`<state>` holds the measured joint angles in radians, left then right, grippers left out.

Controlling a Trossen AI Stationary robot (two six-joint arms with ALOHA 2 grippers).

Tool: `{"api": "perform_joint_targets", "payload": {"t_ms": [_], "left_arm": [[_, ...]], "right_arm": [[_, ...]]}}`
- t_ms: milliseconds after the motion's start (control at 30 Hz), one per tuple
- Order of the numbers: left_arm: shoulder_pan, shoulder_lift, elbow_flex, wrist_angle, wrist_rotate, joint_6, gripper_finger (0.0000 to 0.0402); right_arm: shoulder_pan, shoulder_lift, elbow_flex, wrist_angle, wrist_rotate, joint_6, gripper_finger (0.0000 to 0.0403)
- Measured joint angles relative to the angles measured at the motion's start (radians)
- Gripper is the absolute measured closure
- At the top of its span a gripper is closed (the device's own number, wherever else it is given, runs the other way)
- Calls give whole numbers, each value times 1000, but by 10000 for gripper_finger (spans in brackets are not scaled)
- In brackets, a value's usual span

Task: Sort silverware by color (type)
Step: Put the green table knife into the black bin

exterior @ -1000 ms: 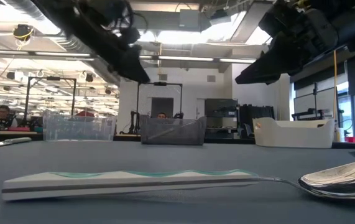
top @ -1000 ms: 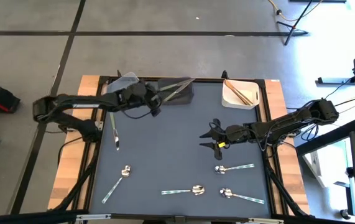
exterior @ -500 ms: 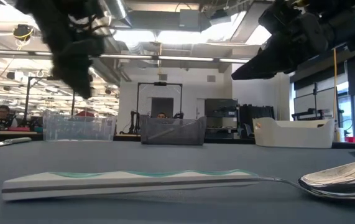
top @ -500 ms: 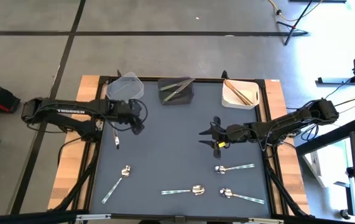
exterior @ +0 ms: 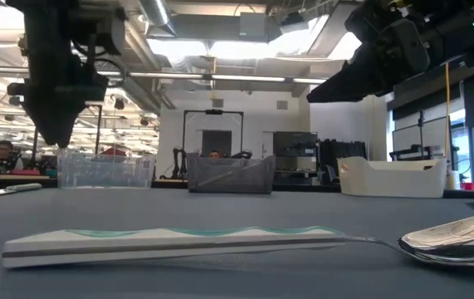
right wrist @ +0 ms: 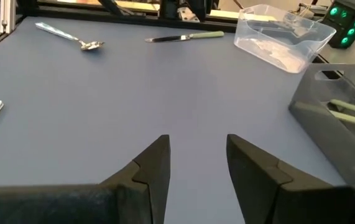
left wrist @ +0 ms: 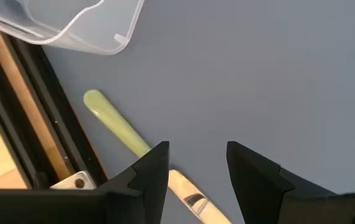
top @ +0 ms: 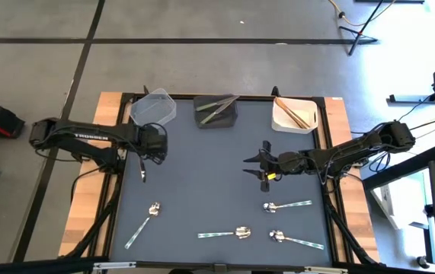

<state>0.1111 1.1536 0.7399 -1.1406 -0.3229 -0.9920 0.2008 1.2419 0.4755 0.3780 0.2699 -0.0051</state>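
A green-handled utensil (top: 140,164) lies flat by the table's left edge; it also shows in the left wrist view (left wrist: 112,119). My left gripper (top: 156,147) hangs open just above and beside it (left wrist: 196,168), touching nothing. Several silver spoons lie flat near the front: one at the left (top: 151,211), one in the middle (top: 238,232), and two at the right (top: 276,205) (top: 279,237). My right gripper (top: 257,169) is open and empty (right wrist: 196,155) above the table's right middle.
Three bins stand along the far edge: a clear one (top: 154,105), a dark grey one (top: 227,116) holding olive-green pieces, and a white one (top: 284,122) holding copper-orange sticks. The middle spoon's teal-striped handle (exterior: 170,241) fills the low view's foreground. Black frame rails border the mat.
My left gripper has gone from over the dark grey bin toward the table's left and near edges, and down, to above the green-handled utensil. My right gripper has kept almost still. The utensils on the table have not moved.
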Motion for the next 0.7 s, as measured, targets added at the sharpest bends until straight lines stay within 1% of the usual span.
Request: {"api": "perform_joint_targets", "payload": {"t_ms": [200, 367, 500, 700], "left_arm": [[75, 98, 0, -88, -24, 3, 246], [121, 142, -3, -98, -27, 6, 246], [147, 160, -49, -62, -22, 12, 246], [208, 161, -146, 62, -5, 60, 246]], "right_arm": [[0, 0, 0, 15, 0, 0, 259], [0, 0, 0, 15, 0, 0, 259], [1, 0, 0, 15, 0, 0, 259], [2, 0, 0, 17, 0, 0, 259]]}}
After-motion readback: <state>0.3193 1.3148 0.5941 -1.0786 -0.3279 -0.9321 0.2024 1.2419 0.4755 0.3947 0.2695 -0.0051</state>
